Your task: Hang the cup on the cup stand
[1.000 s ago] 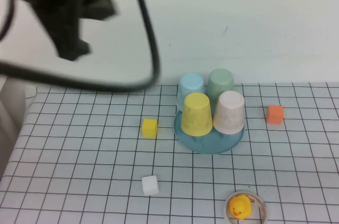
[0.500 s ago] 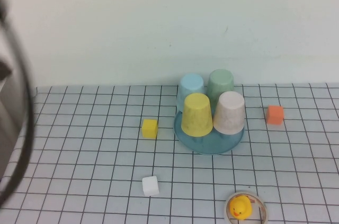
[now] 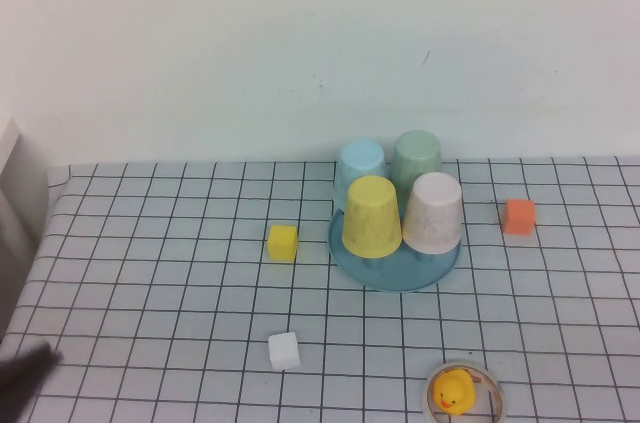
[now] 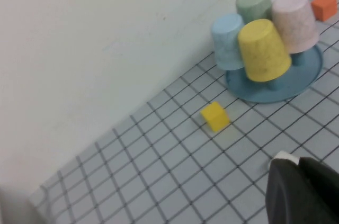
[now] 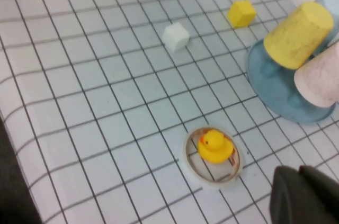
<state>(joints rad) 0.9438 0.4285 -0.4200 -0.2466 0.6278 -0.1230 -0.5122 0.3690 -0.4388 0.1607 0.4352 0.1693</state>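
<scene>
White gridded bench (image 3: 150, 283) meets a pale wall (image 3: 300, 43). On it, the teal stand (image 3: 395, 265) carries the pink cup (image 3: 433, 211), upside down beside yellow (image 3: 371, 216), blue (image 3: 360, 165) and green (image 3: 416, 159) cups. Nearby a ring dish (image 3: 465, 393) holds a duck (image 3: 453, 389). Left hand (image 4: 304, 192) and right hand (image 5: 307, 197), both shut and empty, sit back at the bench's near side.

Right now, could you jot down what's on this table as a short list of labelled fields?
cup stand: teal dish, four cups upside down on it
pink cup: on the stand, front right
yellow cup: front left
light blue cup: back left
green cup: back right
left end effector: shut, holding nothing, away from the stand
right end effector: shut, holding nothing, near the duck dish
</scene>
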